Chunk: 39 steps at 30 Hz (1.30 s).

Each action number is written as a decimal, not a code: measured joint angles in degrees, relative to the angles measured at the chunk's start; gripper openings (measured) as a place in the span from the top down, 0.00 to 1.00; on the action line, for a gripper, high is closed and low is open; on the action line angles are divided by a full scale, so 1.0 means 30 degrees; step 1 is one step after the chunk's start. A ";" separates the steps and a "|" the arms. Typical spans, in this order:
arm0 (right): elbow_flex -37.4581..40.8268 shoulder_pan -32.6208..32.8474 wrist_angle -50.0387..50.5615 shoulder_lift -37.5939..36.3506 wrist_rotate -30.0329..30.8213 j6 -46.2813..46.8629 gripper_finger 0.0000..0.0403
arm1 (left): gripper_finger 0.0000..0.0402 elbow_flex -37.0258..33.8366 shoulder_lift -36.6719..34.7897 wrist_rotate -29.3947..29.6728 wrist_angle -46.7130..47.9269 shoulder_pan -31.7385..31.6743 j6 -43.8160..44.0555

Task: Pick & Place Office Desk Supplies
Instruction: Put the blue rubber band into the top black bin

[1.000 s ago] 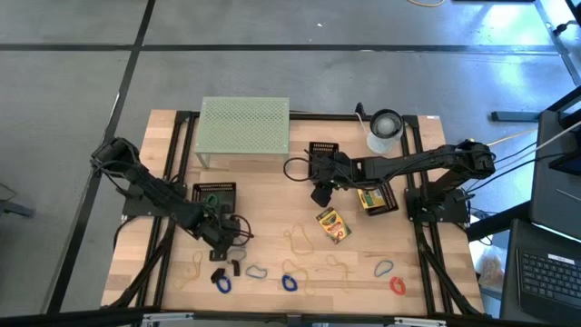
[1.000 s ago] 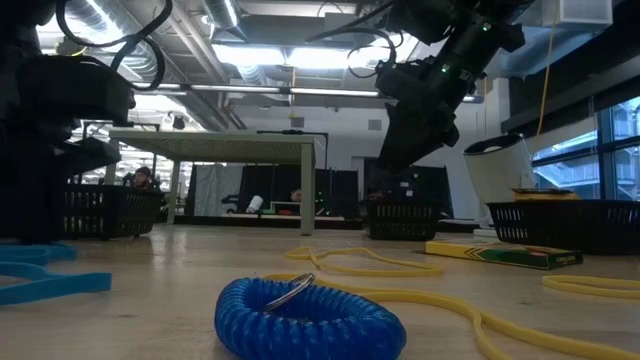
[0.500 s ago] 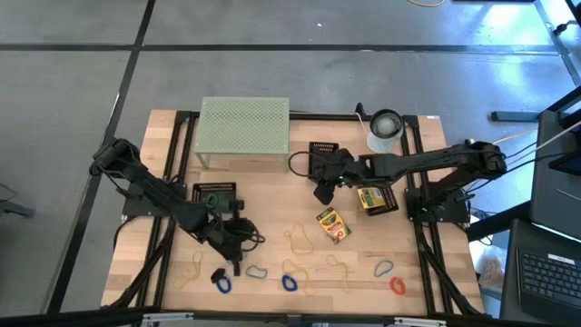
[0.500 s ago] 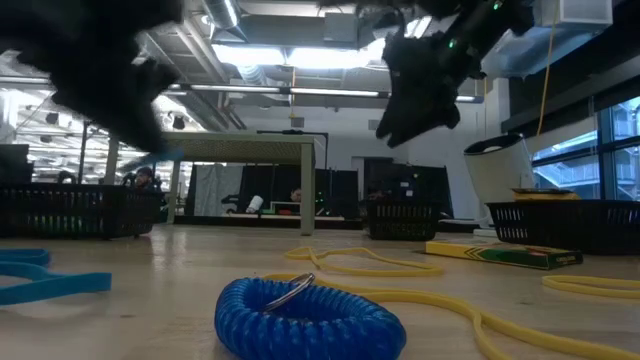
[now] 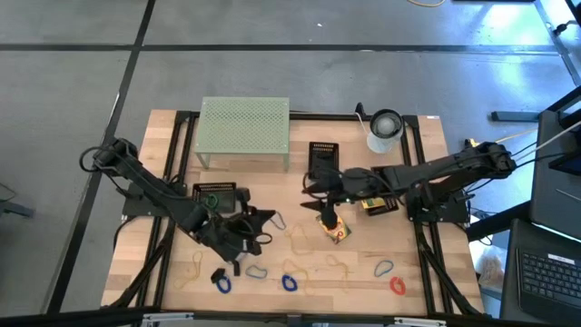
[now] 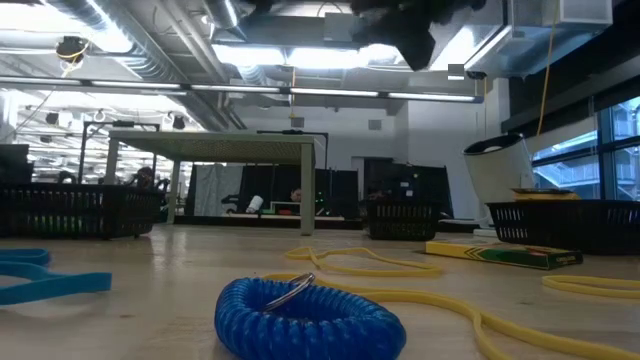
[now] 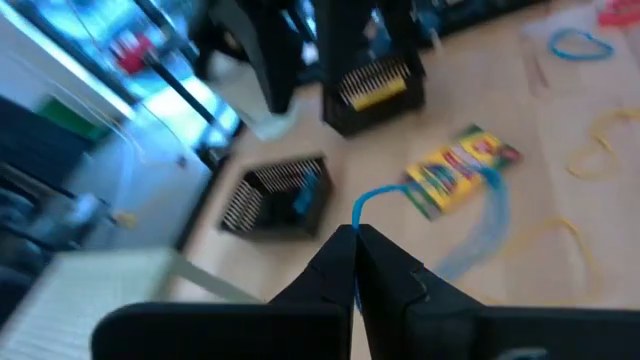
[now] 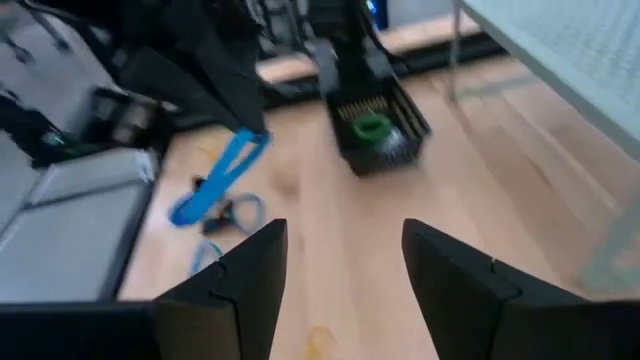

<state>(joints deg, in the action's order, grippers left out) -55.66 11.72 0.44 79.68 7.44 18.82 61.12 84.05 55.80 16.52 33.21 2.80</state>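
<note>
Left hand's (image 7: 355, 245) blue rubber band (image 7: 470, 215), wrist and high views only

The left hand (image 5: 261, 221) has come up off the table with a blue rubber band (image 7: 478, 215) pinched between its closed fingers, swinging rightward away from the black clips. The right hand (image 5: 323, 211), fingers spread, has moved up from near the small black basket (image 5: 323, 152) to over the crayon box (image 5: 336, 228).
</note>
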 joint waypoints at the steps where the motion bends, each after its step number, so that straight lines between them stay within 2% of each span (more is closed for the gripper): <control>1: -0.0006 0.0121 -0.0243 0.0000 -0.0097 -0.0002 0.50 | 0.99 0.0011 0.0000 0.0383 -0.0641 -0.0005 -0.0952; 5: 0.0000 0.0336 -0.1129 0.0007 -0.1514 -0.0005 0.50 | 0.99 0.0009 -0.0007 0.1601 -0.2938 -0.0232 -0.4316; 11: 0.0007 0.0353 -0.2385 0.0180 -0.3224 0.0517 0.50 | 0.99 0.0009 -0.0015 0.1260 -0.4792 -0.1112 -0.6980; 16: 0.0007 0.0346 -0.3389 0.0350 -0.3284 0.0519 0.49 | 0.99 0.0009 -0.0015 0.1053 -0.5166 -0.1801 -0.7520; 24: 0.0007 0.0207 -0.3422 0.0342 -0.2671 0.0527 0.41 | 0.99 0.0009 -0.0015 0.0984 -0.5171 -0.2273 -0.7851; 28: 0.0007 0.0010 -0.3426 0.0342 -0.2621 0.0558 0.38 | 0.99 0.0009 -0.0015 0.0447 -0.5294 -0.2558 -0.7939; 39: 0.0007 -0.0157 -0.3422 0.0342 -0.2616 0.0575 0.37 | 0.99 0.0009 -0.0015 -0.1349 -0.7873 -0.3863 -1.0508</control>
<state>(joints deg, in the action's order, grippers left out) -55.64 11.25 -9.82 80.71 -0.41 20.55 61.14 84.01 51.75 -7.10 21.62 -28.72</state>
